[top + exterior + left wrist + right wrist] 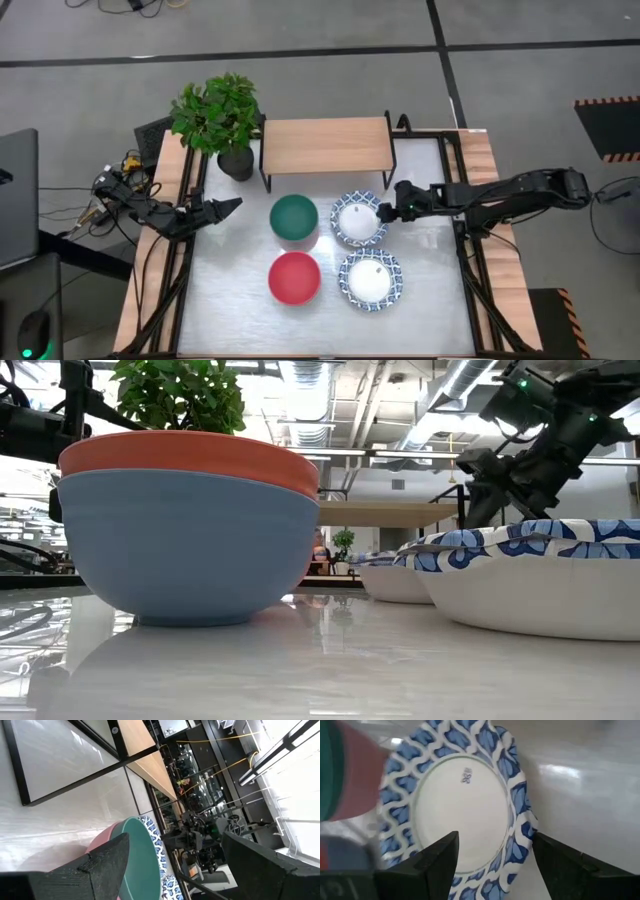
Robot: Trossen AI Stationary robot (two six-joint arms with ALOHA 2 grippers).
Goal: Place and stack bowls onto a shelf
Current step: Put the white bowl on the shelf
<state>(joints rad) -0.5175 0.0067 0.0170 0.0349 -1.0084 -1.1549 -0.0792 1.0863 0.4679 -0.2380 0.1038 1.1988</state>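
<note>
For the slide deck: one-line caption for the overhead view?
Four bowls sit below the bare shelf; open right gripper reaches the upper patterned bowl, left gripper waits open.

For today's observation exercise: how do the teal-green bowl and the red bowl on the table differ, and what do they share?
The teal-green bowl lies nearer the shelf; the red bowl sits farther from it, toward the table's front edge. The teal-green bowl is pink outside, as the left wrist view shows; the red bowl is grey-blue outside. The left gripper points toward the teal-green bowl, not the red one. Both are round, plain, upright, empty and similar in size.
</note>
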